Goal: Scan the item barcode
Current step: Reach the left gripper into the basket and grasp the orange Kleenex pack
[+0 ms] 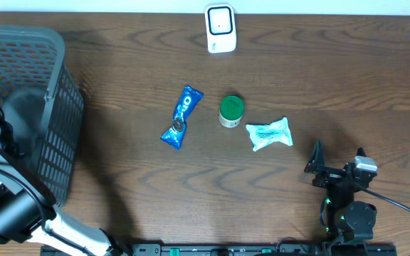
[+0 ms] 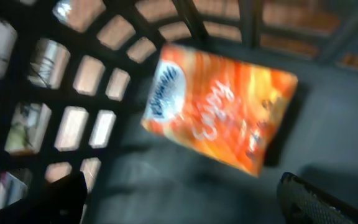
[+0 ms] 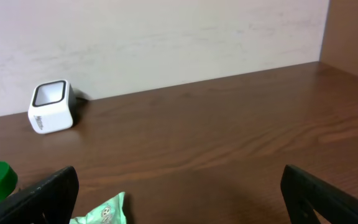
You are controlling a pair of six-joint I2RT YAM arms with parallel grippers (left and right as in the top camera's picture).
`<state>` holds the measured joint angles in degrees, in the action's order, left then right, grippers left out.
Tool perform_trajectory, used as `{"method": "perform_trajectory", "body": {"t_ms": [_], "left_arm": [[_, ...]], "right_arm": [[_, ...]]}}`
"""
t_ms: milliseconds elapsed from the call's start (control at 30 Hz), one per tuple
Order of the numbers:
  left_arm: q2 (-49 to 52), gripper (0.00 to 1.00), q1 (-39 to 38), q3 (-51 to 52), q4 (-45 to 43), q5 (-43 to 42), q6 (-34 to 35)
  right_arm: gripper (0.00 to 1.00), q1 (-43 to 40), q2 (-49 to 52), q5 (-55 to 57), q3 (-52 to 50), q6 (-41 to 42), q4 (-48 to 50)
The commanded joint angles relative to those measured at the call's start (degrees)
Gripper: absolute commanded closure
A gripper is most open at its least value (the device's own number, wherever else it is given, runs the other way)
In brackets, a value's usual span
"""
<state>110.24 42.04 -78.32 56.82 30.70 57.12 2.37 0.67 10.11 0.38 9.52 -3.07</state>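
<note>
We see left gripper inside basket, jaws wide, holding nothing. Orange packet lies loose on basket floor, likely already scanned. Right gripper, well right of basket, jaws wide, empty. Blue packet, jar, pouch wait right of basket for scanner.

A dark wood-grain table runs back to a plain, pale wall.

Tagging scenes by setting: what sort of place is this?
Probably a mock checkout bench: white barcode scanner at the far edge, dark plastic basket on the left, small packaged goods such as a blue snack packet.
</note>
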Motion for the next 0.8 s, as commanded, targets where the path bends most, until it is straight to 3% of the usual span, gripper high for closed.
{"method": "perform_trajectory", "body": {"t_ms": [0,100,267,433,767], "left_arm": [[-0.96,0.02,0.44,0.50,0.09,8.39,-4.17],[-0.96,0.02,0.44,1.29,-3.17,10.38,-7.52],[-0.94,0.02,0.44,4.13,-9.35,8.20,-8.24],[-0.94,0.02,0.48,9.38,-18.43,5.53,-13.88],[-0.94,0.02,5.18,14.78,-25.68,4.26,-14.03]], "right_arm": [[0.01,-0.68,-0.33,0.50,-0.07,-0.83,-0.17],[0.01,-0.68,-0.33,0.48,-0.07,-0.83,-0.17],[0.01,-0.68,-0.33,0.48,-0.07,-0.83,-0.17],[0.01,-0.68,-0.33,0.50,-0.07,-0.83,-0.17],[0.01,-0.68,-0.33,0.50,-0.07,-0.83,-0.17]]}}
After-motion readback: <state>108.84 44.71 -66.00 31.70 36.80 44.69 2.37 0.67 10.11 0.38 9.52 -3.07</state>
